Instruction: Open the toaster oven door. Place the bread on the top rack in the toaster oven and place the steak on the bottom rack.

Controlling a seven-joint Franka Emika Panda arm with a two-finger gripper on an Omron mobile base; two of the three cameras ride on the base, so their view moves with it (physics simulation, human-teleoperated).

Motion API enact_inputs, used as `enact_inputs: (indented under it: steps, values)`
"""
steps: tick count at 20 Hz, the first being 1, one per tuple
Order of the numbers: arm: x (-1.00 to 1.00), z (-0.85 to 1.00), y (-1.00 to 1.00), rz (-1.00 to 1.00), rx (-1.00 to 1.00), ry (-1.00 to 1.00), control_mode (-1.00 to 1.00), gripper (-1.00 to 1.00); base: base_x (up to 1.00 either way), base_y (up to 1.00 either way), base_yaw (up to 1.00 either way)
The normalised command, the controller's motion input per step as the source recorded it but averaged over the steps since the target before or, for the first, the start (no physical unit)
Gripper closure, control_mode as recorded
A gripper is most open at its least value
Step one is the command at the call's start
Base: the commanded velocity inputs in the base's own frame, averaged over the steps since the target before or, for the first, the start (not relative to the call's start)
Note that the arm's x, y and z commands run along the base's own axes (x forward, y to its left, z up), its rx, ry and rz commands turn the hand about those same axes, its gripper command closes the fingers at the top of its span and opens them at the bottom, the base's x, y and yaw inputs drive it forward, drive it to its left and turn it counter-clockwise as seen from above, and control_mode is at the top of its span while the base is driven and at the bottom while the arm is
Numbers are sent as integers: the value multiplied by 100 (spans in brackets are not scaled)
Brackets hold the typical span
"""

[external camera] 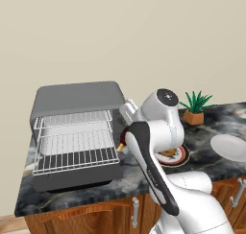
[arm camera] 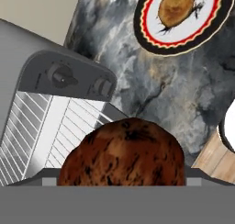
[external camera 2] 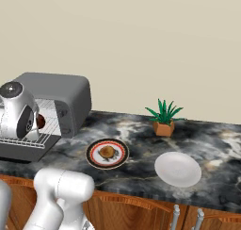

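My gripper point(arm camera: 123, 184) clamps the steak point(arm camera: 123, 156) beside the open oven point(external camera: 77, 101); drifting right, it could strike the knob panel point(arm camera: 69, 78).

No readable text, label, brand, number or sign anywhere. Knob panel of the toaster oven point(arm camera: 69, 78) blank, no markings by its dials. Plate point(external camera 2: 94, 159) rim patterned in red and black, no lettering.
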Motion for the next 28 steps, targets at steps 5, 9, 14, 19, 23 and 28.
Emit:
enact_inputs:
  steps: [5, 9, 14, 19, 23, 28]
  values:
    - [4, 1, 46, 15, 0, 0, -100, 100, 0, 0, 0]
    - [4, 0, 46, 11, 0, 0, -100, 100, 0, 0, 0]
    - [13, -12, 38, 7, -1, -4, -100, 100, 0, 0, 0]
    - [11, -30, 31, 0, -1, -6, -100, 100, 0, 0, 0]
    - [14, -30, 22, -4, 0, -6, -100, 100, 0, 0, 0]
    - [19, -23, 22, -5, 0, -1, -100, 100, 0, 0, 0]
